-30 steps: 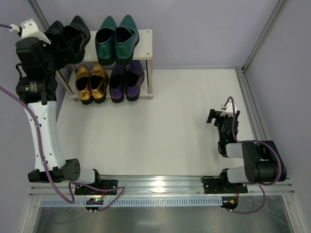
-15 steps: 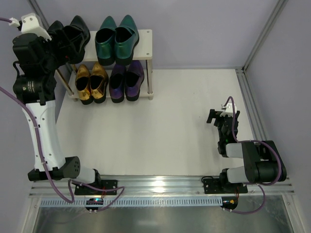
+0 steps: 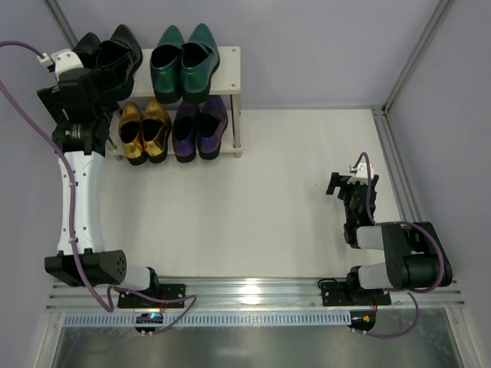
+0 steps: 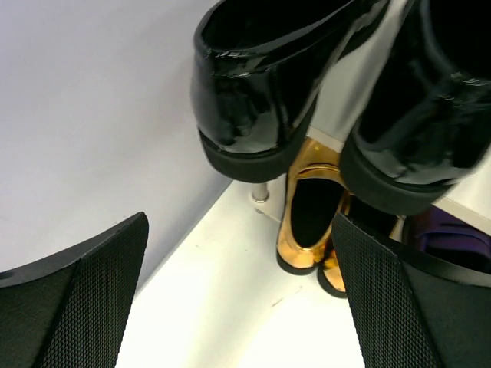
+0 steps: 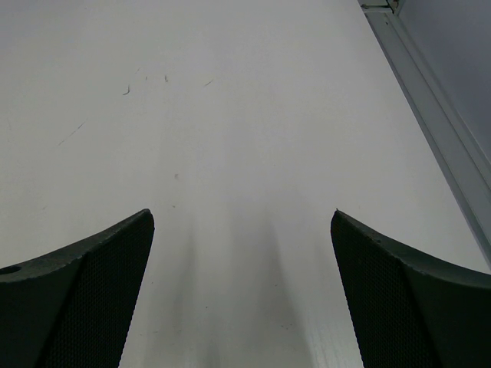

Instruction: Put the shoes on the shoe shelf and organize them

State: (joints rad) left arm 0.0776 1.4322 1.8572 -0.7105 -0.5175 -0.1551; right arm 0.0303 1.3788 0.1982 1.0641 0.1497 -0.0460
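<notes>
Since L hand, spread & empty, sits by black shoes' overhanging heels at 11 o'clock, a bump could knock them off shelf; R hand spread too.

The left arm hides part of the black shoes and one end of the shoe shelf.

overhead and left wrist both on black shoes

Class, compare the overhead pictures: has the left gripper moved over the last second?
Yes. Against the fixed shoe shelf, the left gripper has moved to the right, in beside the black shoes.
</notes>
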